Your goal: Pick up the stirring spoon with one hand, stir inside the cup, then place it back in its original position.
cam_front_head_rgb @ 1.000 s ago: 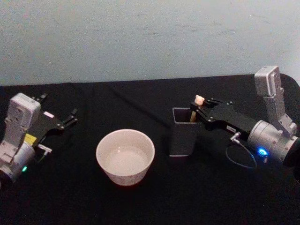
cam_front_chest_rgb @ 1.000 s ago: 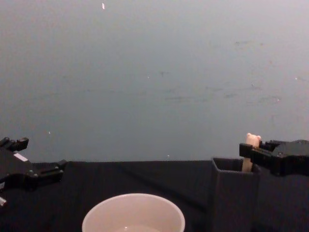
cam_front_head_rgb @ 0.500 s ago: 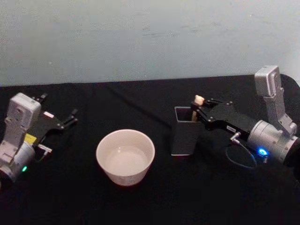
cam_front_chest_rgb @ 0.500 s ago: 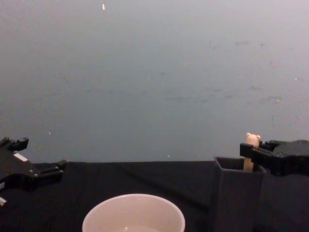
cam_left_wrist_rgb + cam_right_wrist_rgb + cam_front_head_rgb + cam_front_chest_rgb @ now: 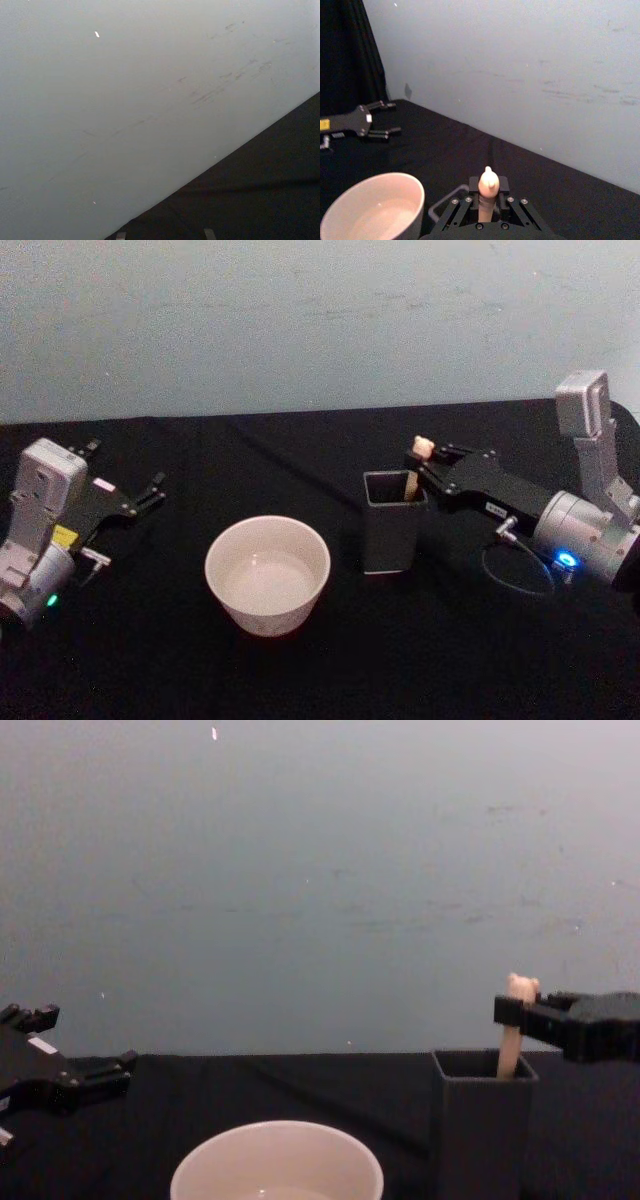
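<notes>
The stirring spoon (image 5: 421,451) stands in the dark grey square holder (image 5: 391,530); its beige handle and bear head (image 5: 520,987) rise above the rim and its bowl is hidden inside. My right gripper (image 5: 418,472) reaches in from the right and is shut on the handle just under the bear head (image 5: 488,184). The cream-white cup (image 5: 267,573) sits left of the holder, and nothing shows inside it. My left gripper (image 5: 128,463) rests open at the far left of the table, apart from everything.
A black cloth covers the table (image 5: 330,670), which ends at a pale wall (image 5: 300,320) behind. A loop of cable (image 5: 512,575) hangs under the right wrist. Bare cloth lies between the cup and the left gripper (image 5: 60,1072).
My right gripper has risen a little with the spoon, so more handle shows above the holder rim. The holder shifted slightly left. The left arm has not moved.
</notes>
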You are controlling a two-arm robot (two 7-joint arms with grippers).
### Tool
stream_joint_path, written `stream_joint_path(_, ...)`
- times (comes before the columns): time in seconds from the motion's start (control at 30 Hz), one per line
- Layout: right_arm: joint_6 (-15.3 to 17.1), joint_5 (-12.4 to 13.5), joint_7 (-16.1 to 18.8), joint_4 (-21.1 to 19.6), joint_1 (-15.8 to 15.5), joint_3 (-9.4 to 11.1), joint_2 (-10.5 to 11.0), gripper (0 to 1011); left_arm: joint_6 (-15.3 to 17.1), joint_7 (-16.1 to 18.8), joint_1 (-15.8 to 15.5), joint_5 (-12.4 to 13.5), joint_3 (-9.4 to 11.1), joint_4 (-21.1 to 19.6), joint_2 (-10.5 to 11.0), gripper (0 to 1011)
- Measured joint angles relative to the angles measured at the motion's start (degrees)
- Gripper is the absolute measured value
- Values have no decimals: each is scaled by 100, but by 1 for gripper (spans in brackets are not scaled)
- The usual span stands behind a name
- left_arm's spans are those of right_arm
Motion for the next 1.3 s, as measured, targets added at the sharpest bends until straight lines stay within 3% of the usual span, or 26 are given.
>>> stream_joint_path(0.6, 289, 857, 22, -685, -62, 252, 262, 213, 0, 0, 0, 0, 0, 0, 0, 1002)
stream_joint_path(1.3, 309, 1419, -188, -1082, 101, 297, 384, 213, 0, 0, 0, 0, 0, 0, 0, 1002)
